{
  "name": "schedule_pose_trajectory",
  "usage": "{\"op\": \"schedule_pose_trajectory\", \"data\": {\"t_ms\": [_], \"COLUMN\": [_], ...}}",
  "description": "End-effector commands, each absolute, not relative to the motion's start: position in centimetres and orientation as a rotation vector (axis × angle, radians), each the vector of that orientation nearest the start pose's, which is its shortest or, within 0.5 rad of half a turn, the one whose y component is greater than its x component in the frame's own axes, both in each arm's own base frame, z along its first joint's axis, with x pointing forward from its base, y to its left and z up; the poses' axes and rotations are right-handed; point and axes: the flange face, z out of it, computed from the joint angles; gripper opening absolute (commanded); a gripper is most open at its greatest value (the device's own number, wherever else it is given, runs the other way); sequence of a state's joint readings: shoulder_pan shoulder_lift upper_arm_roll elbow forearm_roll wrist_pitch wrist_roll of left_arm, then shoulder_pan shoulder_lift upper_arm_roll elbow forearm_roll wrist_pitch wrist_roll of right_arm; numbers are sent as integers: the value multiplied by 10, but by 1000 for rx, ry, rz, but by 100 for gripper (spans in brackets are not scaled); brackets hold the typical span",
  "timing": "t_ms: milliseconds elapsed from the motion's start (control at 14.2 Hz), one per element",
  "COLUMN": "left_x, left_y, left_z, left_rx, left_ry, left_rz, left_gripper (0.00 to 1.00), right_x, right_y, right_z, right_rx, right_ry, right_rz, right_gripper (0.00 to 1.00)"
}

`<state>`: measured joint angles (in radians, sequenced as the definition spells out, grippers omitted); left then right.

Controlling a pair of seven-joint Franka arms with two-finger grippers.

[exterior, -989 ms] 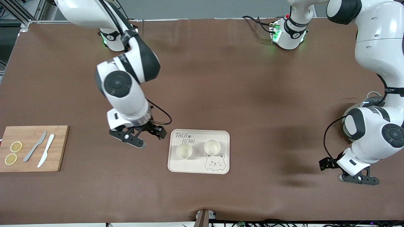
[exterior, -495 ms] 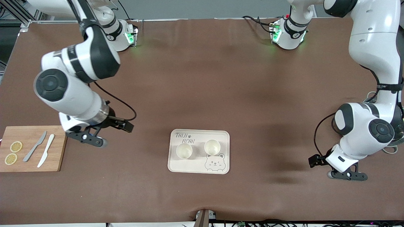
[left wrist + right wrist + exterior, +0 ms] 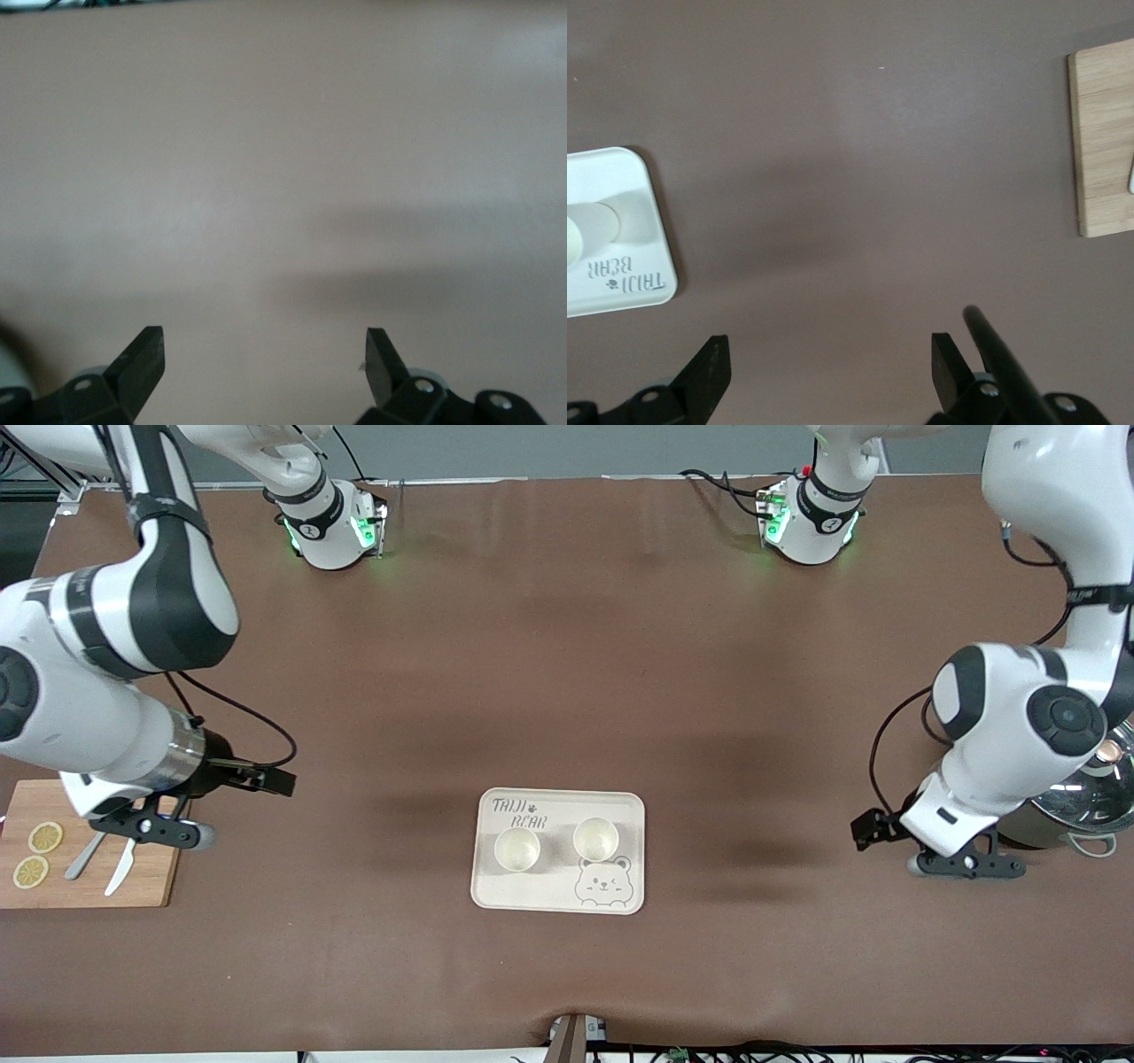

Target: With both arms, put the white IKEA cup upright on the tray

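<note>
The cream tray point(image 3: 622, 815) with the bear face lies on the brown table, near the front camera's edge. Two white cups stand upright on it, one point(image 3: 516, 849) toward the right arm's end and one point(image 3: 595, 838) beside it. My right gripper point(image 3: 151, 832) is open and empty over the edge of the wooden cutting board. The right wrist view shows its open gripper point(image 3: 830, 363), the tray's corner point(image 3: 629, 283) and part of a cup point(image 3: 589, 230). My left gripper point(image 3: 967, 865) is open and empty over bare table at the left arm's end. The left wrist view shows its gripper point(image 3: 266, 363) over bare table.
A wooden cutting board point(image 3: 159, 886) at the right arm's end carries two lemon slices point(image 3: 44, 837), a grey knife point(image 3: 81, 861) and a white knife point(image 3: 120, 875). It also shows in the right wrist view point(image 3: 1103, 142). A metal pot with a glass lid point(image 3: 1085, 797) stands at the left arm's end.
My right arm has swung from beside the tray out to the cutting board's edge. My left arm has drawn slightly farther from the front camera. The cups and tray have not moved.
</note>
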<state>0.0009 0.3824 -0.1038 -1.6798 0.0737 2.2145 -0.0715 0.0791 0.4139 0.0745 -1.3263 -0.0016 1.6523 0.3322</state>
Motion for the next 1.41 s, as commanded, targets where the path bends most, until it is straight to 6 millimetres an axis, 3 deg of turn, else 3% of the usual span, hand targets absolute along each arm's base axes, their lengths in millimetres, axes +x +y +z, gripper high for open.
{"op": "schedule_pose_trajectory", "data": {"t_ms": [0,353,565,1060,1343], "left_x": [633,598,582,546,521], "left_y": [-60,-80,-85,-86,-79], "left_z": [449,506,534,583,603], "left_rx": [-3117,-3116,-3114,-3119,-3112], "left_ry": [84,76,41,37,36], "left_rz": [-166,-107,-117,-147,-195], "left_gripper": [100,100,100,100,100], "right_x": [656,653,639,619,617], "right_y": [70,53,53,48,38], "right_z": [502,503,514,546,552], "right_rx": [-3094,-3091,-3095,-3074,-3070], "right_ry": [237,243,242,259,282], "right_rz": [159,157,145,108,105], "right_gripper": [100,100,100,100,100]}}
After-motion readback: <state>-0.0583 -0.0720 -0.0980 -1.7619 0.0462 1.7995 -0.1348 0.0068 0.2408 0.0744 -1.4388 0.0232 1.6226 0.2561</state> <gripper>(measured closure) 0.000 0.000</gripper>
